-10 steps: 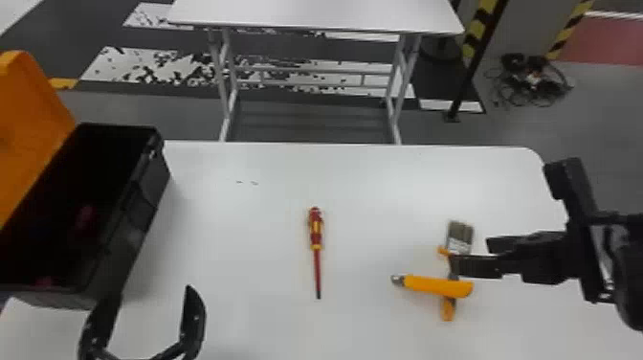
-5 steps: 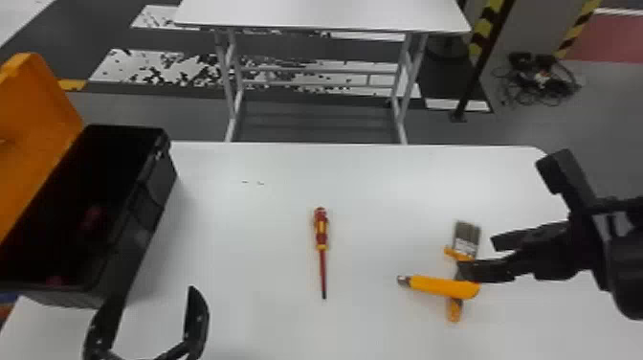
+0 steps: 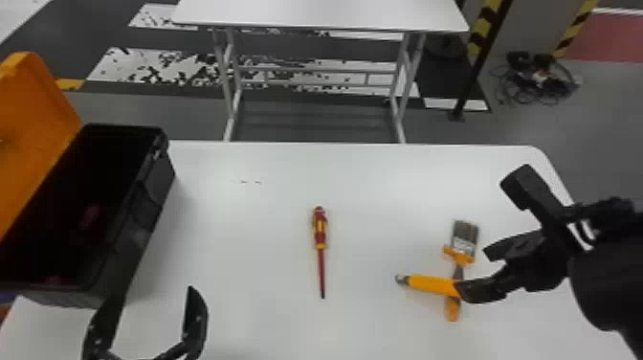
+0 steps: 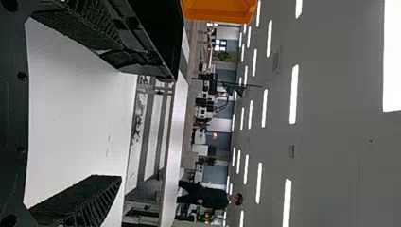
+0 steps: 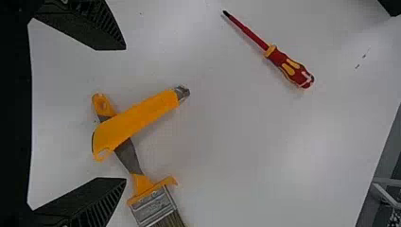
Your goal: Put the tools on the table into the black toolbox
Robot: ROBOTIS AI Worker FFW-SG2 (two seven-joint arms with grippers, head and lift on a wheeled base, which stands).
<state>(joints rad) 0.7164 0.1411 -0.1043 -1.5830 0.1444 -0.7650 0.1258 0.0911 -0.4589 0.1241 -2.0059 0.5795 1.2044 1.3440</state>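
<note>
My left gripper (image 3: 148, 320) stands open and empty at the table's front left, beside the black toolbox (image 3: 129, 230); its open fingers also show in the left wrist view, as my left gripper (image 4: 97, 127). At the right, my right gripper (image 3: 483, 273) is open above the yellow utility knife (image 3: 430, 284), which lies across the handle of the paintbrush (image 3: 464, 238). In the right wrist view, the knife (image 5: 137, 118) and brush (image 5: 153, 205) lie just beyond my right gripper (image 5: 124, 113). A red and yellow screwdriver (image 3: 320, 234) lies mid-table.
The toolbox's orange lid (image 3: 33, 124) is tilted back at the far left, and small reddish items lie dimly inside the box. A second white table (image 3: 320, 14) stands beyond the white work table (image 3: 373, 177). Cables (image 3: 538, 79) lie on the floor at the back right.
My right gripper has turned and its fingers have shifted towards the front, one now overlapping the knife's end. The whole head view has shifted slightly; the left gripper keeps its place by the toolbox.
</note>
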